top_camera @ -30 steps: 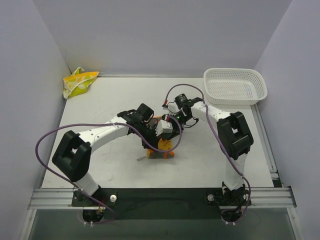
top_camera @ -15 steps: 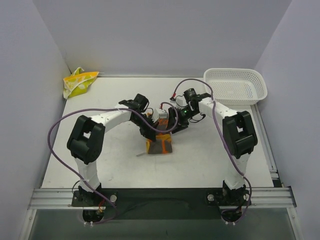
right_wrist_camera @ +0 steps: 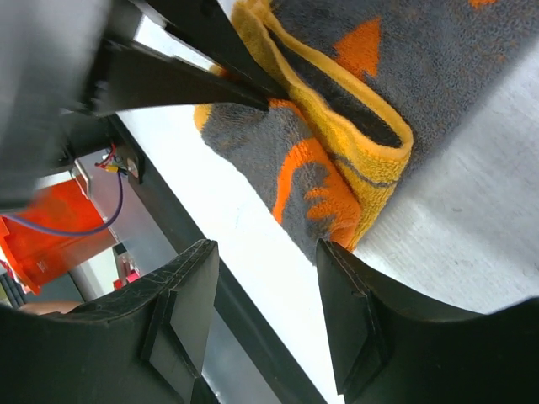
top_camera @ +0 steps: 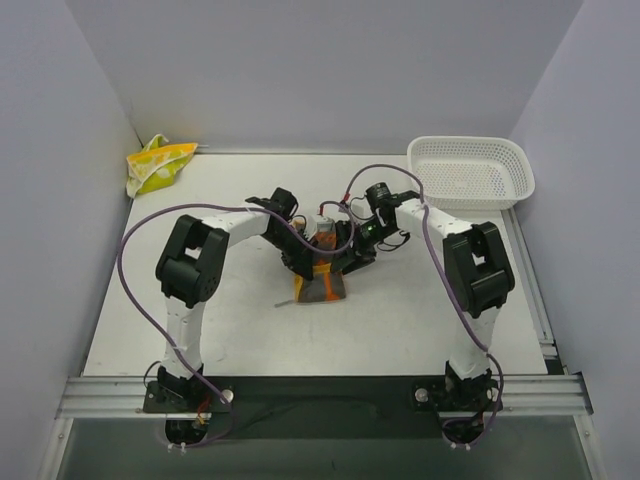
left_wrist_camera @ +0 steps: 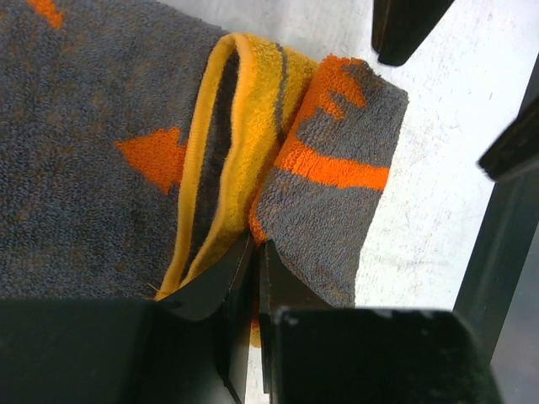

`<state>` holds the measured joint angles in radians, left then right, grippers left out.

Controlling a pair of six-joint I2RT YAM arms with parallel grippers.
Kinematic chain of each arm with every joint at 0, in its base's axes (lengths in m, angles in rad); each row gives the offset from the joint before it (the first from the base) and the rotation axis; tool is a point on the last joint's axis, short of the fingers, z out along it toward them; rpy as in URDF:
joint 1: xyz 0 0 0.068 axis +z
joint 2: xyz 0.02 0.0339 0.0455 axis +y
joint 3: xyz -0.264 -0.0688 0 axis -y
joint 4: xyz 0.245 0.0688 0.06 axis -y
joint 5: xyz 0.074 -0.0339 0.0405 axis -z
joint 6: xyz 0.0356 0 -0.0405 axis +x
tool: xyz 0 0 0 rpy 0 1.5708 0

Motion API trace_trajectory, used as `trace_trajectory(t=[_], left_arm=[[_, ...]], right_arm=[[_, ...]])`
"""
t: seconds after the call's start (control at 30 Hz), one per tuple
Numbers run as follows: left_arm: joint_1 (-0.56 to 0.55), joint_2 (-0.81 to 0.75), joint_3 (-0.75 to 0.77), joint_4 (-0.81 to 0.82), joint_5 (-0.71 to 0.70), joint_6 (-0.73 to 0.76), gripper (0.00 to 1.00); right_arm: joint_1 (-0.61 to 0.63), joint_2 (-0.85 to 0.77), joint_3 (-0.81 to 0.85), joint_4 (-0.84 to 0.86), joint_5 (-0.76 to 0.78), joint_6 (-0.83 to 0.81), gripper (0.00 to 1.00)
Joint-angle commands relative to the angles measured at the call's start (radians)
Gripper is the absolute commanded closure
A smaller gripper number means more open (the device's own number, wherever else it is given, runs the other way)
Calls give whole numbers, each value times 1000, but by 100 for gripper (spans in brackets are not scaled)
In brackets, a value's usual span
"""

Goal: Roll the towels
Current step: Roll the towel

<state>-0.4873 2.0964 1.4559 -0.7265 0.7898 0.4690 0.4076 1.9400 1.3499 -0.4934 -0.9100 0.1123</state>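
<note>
My left pincer [left_wrist_camera: 255,247] is all but pressed together, nipping a sliver of the orange towel [left_wrist_camera: 84,194] at its folded edge. My right pincer [right_wrist_camera: 265,252] is spread, its fingers hovering above that towel's folded end. The orange towel lies in the middle of the bench [top_camera: 200,330], between both arms. The yellow towel [top_camera: 158,166] sits crumpled in the far left corner, and the basket [top_camera: 470,172] is at the far right.

We see soft, even overhead light in the top view: the counter [top_camera: 420,320] is bright, with only faint shadows under the arms [top_camera: 436,222]. Both wrist views hold the orange towel [left_wrist_camera: 84,168] sharp, while the dark jaws near the lens blur and the counter glares white.
</note>
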Motion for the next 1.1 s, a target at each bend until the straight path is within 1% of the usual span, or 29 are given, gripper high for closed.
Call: trace_trajectory(t=[0.0, 0.1, 0.2, 0.23, 0.27, 0.3, 0.33, 0.37, 0.43, 0.47, 0.57, 0.6, 0.67, 0.7, 0.8, 0.83, 0.87, 0.9, 0.93, 0.97, 1.0, 1.03, 1.07], left_arm=[[24, 16, 52, -11, 63, 14, 85], [27, 22, 54, -7, 65, 19, 84], [33, 28, 49, -8, 69, 19, 78], [36, 27, 46, -7, 75, 14, 75], [39, 19, 43, -8, 80, 14, 69], [44, 10, 25, -7, 83, 13, 67], [56, -2, 11, -8, 85, 20, 65], [67, -36, -11, -7, 89, 29, 60], [94, -77, -81, -4, 77, 58, 54], [102, -119, -103, -4, 50, 71, 51], [133, -192, -186, -5, -3, 131, 49], [141, -209, -204, -7, -48, 149, 48], [153, -264, -254, -4, -93, 209, 48], [156, -288, -271, 7, -139, 226, 48], [154, -409, -351, 85, -193, 256, 47], [145, -445, -374, 111, -207, 254, 46], [130, -517, -411, 160, -231, 252, 45], [75, -553, -434, 191, -268, 246, 44], [44, -585, -452, 217, -338, 247, 44], [12, -643, -471, 258, -369, 250, 42], [-28, -668, -509, 283, -406, 256, 41], [-90, -688, -520, 300, -432, 276, 39], [-123, -713, -531, 320, -458, 290, 38]], right_arm=[[13, 53, 0, -11, 6, 7, 50], [14, 97, -3, 12, -7, 33, 50], [23, 128, -8, 36, 5, 49, 51], [28, 140, -11, 44, 20, 55, 55], [33, 148, -11, 47, 34, 62, 56], [34, 155, -14, 47, 61, 67, 59], [37, 174, -14, 46, 80, 72, 66], [36, 180, -14, 44, 101, 81, 68], [36, 194, -18, 38, 141, 82, 72], [36, 194, -21, 33, 149, 81, 73], [43, 188, -31, 29, 172, 79, 74], [46, 185, -31, 29, 174, 76, 74], [53, 178, -26, 24, 174, 76, 74], [60, 178, -25, 21, 177, 76, 75], [80, 163, -20, 16, 187, 73, 75], [86, 159, -20, 15, 188, 73, 75], [91, 155, -20, 15, 189, 75, 75], [97, 151, -18, 10, 192, 73, 75], [108, 142, -18, 9, 195, 76, 75], [112, 137, -18, 9, 195, 76, 75], [118, 139, -14, 7, 195, 79, 75], [123, 142, -12, 6, 197, 81, 75], [125, 145, -12, 6, 200, 85, 75]])
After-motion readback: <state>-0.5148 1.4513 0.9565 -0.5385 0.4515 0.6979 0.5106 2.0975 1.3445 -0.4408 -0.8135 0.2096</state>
